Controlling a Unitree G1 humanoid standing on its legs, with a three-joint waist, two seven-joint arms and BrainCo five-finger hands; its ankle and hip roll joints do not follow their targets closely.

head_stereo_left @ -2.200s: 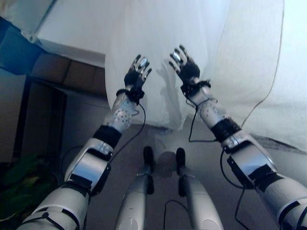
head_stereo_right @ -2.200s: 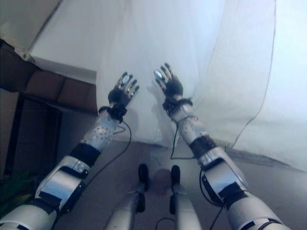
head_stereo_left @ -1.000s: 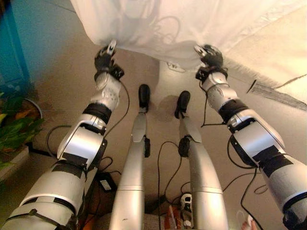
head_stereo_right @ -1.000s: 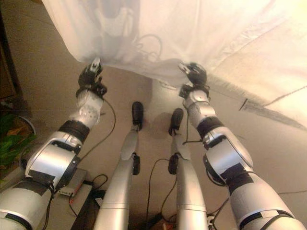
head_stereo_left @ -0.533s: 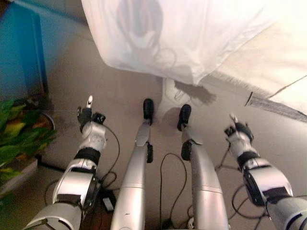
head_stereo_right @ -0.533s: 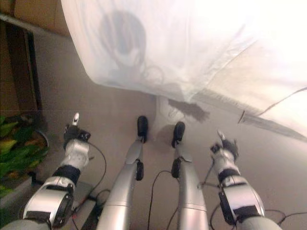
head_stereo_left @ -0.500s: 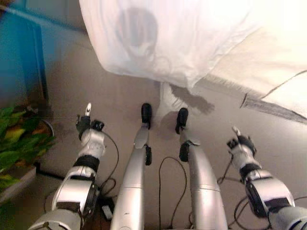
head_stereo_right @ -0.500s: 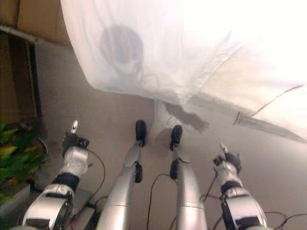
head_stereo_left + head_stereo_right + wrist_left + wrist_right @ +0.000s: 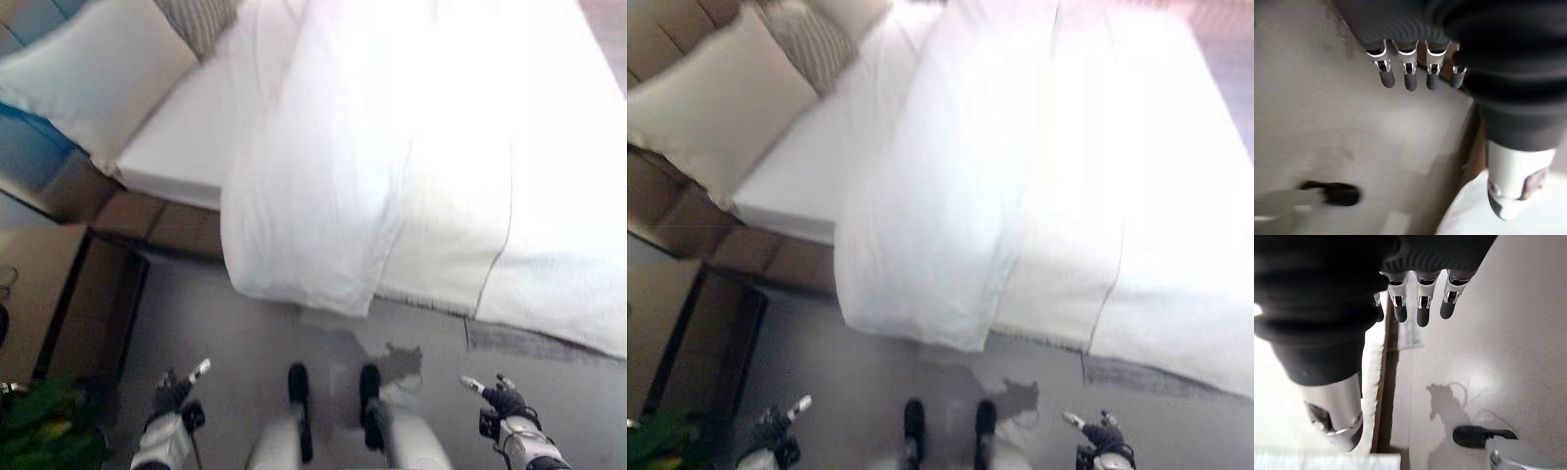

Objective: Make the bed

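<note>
Below, left hand [image 9: 174, 392] and right hand [image 9: 502, 399] hang open, empty.

No readable text, labels, brands, numbers or signs anywhere in the head or wrist views.
</note>
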